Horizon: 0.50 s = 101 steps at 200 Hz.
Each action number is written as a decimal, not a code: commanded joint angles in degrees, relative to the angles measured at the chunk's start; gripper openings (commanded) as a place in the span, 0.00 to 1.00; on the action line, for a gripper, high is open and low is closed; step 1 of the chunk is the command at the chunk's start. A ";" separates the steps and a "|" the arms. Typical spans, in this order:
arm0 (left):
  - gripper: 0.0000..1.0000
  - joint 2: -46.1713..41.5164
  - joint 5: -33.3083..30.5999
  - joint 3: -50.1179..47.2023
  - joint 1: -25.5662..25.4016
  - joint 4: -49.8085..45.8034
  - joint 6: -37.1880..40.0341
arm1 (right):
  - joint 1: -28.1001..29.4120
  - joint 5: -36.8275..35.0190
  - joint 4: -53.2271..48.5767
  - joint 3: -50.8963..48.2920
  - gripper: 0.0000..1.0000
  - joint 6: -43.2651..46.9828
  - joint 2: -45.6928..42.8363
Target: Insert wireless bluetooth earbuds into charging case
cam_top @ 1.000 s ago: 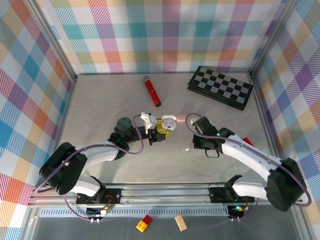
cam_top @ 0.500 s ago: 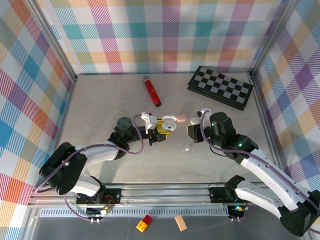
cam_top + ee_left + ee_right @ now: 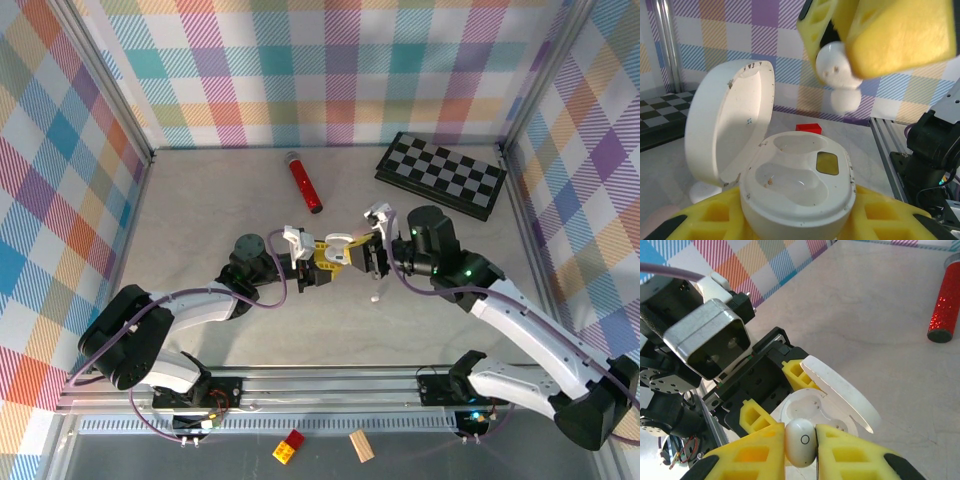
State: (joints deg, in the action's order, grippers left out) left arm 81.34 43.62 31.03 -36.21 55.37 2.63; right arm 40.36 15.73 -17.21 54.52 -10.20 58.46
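The earbud (image 3: 801, 442) between the right fingers (image 3: 755, 456) hangs above the case (image 3: 796, 186) between the left fingers (image 3: 881, 216).

two white earbuds (image 3: 801, 442), one charging case (image 3: 795, 185), one red glitter tube (image 3: 303, 182) at twelve o'clock, one chequered board (image 3: 441, 175) at one o'clock, one red block (image 3: 291, 447) and one wooden block (image 3: 360, 445) at six o'clock.
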 commanded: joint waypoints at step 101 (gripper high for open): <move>0.35 -1.84 1.70 1.49 0.35 0.95 0.62 | 1.35 -4.14 -3.29 3.17 0.18 4.57 3.15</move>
State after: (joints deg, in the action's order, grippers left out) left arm 81.12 43.94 31.03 -36.21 55.35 2.63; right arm 41.28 12.73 -19.35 55.88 -7.14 61.45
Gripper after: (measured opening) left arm 0.355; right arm 0.186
